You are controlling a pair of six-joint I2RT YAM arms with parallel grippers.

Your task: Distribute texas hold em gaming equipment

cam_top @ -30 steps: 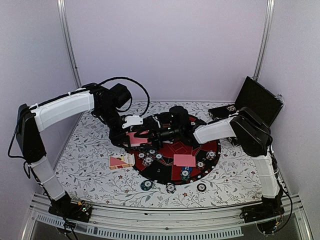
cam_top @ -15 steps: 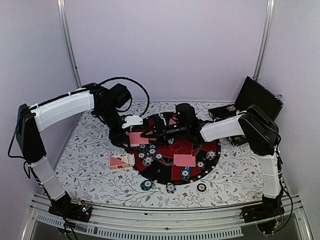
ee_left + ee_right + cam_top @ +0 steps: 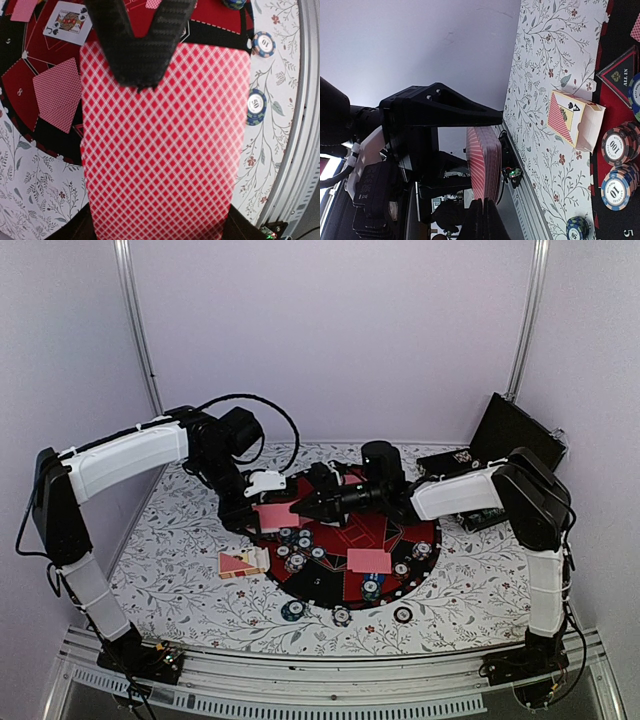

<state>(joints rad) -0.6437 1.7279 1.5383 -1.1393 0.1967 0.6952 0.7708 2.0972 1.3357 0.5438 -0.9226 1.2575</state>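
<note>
Top external view: we see the left gripper [image 3: 262, 509] pinching a deck of playing cards [image 3: 276, 517] over the left part of the round mat [image 3: 385, 532]. The right gripper [image 3: 298, 508] is stretched across the mat with its tip at the right edge of the deck. Poker chips [image 3: 295, 562] lie on the mat and on the flowered cloth near it, several face-down cards and a face-up jack lie on the mat, and an open card box [image 3: 238, 563] is just beside the mat's left rim. In the left wrist view the red diamond back fills the middle, and the black fingers [image 3: 140, 45] are clamped on it. In the right wrist view the deck shows edge-on and the right fingers [image 3: 482, 220] are pressed together, touching its end (we cannot tell whether a card is between them).
</note>
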